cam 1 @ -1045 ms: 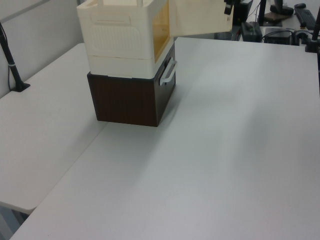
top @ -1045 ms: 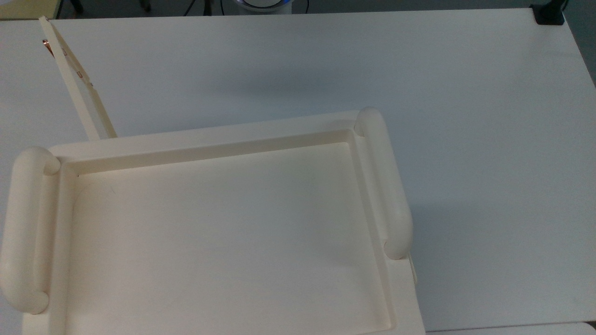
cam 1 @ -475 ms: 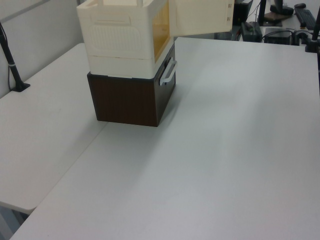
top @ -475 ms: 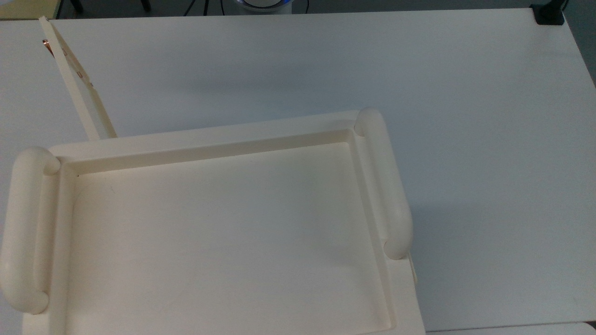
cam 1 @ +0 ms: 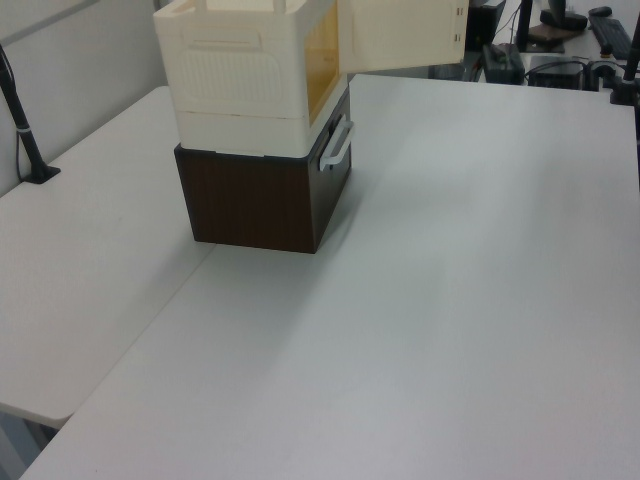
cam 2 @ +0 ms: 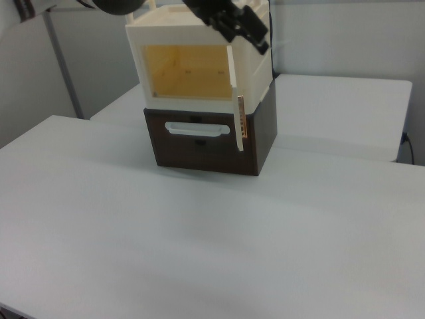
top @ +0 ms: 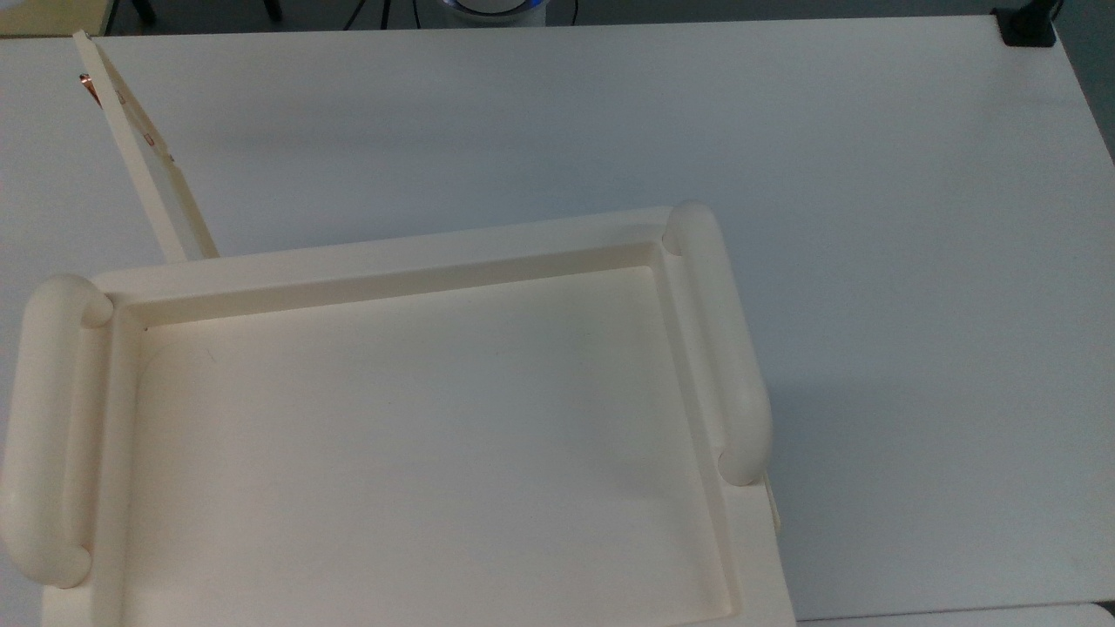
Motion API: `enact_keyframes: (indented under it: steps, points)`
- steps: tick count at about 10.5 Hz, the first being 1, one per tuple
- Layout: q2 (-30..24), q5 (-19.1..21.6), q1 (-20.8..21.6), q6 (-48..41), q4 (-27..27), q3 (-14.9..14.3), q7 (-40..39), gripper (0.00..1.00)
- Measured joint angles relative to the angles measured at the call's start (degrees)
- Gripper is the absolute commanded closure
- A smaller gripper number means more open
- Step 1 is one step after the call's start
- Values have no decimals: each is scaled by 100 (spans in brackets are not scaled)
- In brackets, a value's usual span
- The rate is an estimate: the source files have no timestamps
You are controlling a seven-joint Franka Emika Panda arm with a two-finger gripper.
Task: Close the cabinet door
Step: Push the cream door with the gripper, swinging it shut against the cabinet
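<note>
**Door wide open, my gripper up by its top corner**

My gripper point(cam 2: 252, 33) hangs dark above the cabinet point(cam 2: 199, 46), close by the top of the cabinet door point(cam 2: 234, 93); it is spread wide open, but I cannot tell whether it touches the panel.

The door stands swung out, roughly square to the open yellow front, hinged on the right view's right. In the top view it juts toward the table's point(top: 610, 113) far left corner.

The panel looks thin, light and a little flexible. I judge it needs no grasp, only a push on its outer face near the free edge with the copper fittings point(cam 2: 241, 123).
</note>
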Motion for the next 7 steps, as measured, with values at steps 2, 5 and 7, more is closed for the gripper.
enact_keyframes:
  steps: [2, 5, 7]
  points:
    - [187, 5, -198, 317, -15, -67, 0, 0]
    - [541, -17, -214, 427, -19, -84, -30, 0]
    - [604, -19, -182, 414, -62, -58, -131, 0]
